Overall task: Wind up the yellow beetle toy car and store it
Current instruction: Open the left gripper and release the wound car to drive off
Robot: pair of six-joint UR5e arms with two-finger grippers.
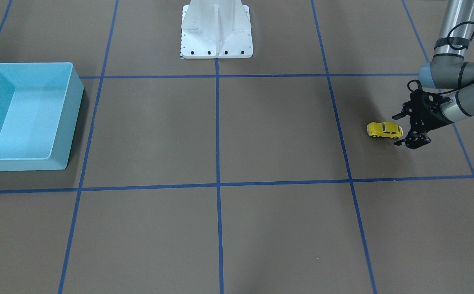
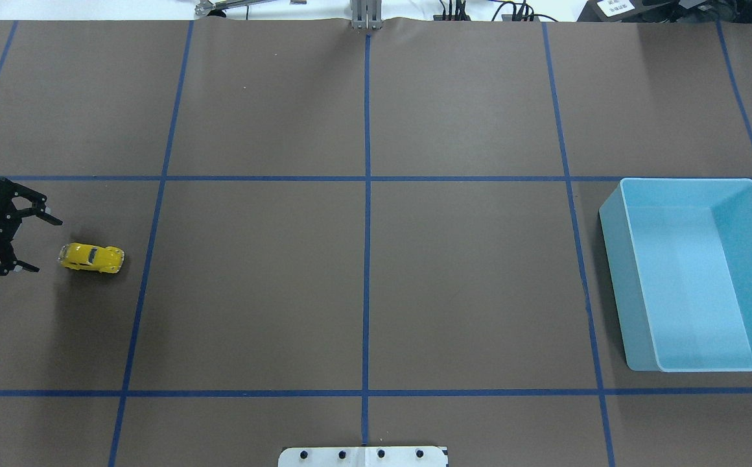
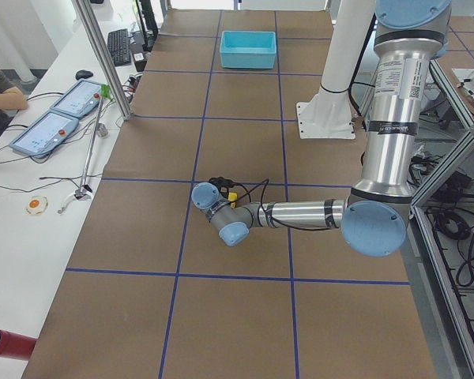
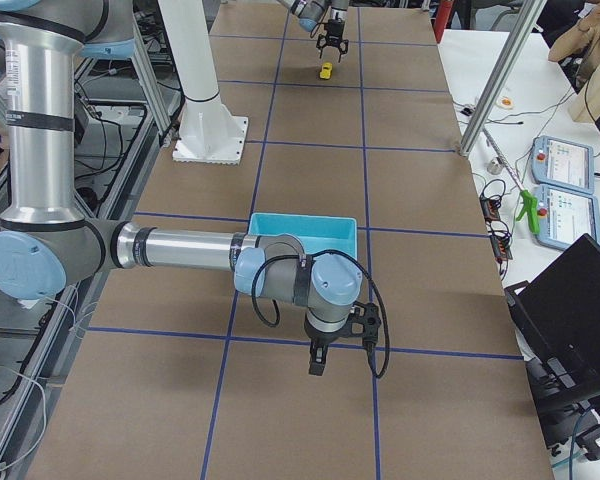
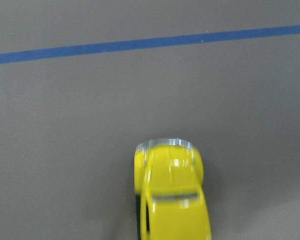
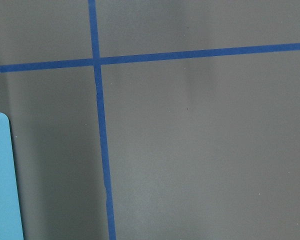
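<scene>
**Yellow car on the bench, left gripper spread just behind it**

Front-facing view: the yellow beetle toy car (image 1: 384, 130) stands on its wheels on the brown bench (image 1: 261, 134), inside a square of the blue tape grid on the robot's left side. The left gripper (image 1: 399, 130) hangs low beside it with its fingers spread wide, the tips at one end of the car and holding nothing. The blue bin (image 1: 74, 114) sits open and upright at the opposite end of the bench, well apart from the car. The white robot base (image 1: 216, 36) is at the top centre.

Overhead view: the car (image 2: 91, 257) lies lengthwise along the bench, and a narrow strip of bare bench shows between it and the spread fingertips of the left gripper (image 2: 47, 245). The bin (image 2: 614, 279) is far off on the robot's right.

Left side view: the car (image 3: 231, 196) shows as a small yellow speck just past the near arm's wrist.

Right side view: the right gripper (image 4: 320, 360) points down at the bench just beside the bin (image 4: 302, 219); it is spread wide.

Left wrist view: the car (image 5: 172, 200) fills the lower centre, slightly blurred.

Right wrist view: only bare bench, tape lines and a corner of the bin (image 6: 0, 175).
</scene>
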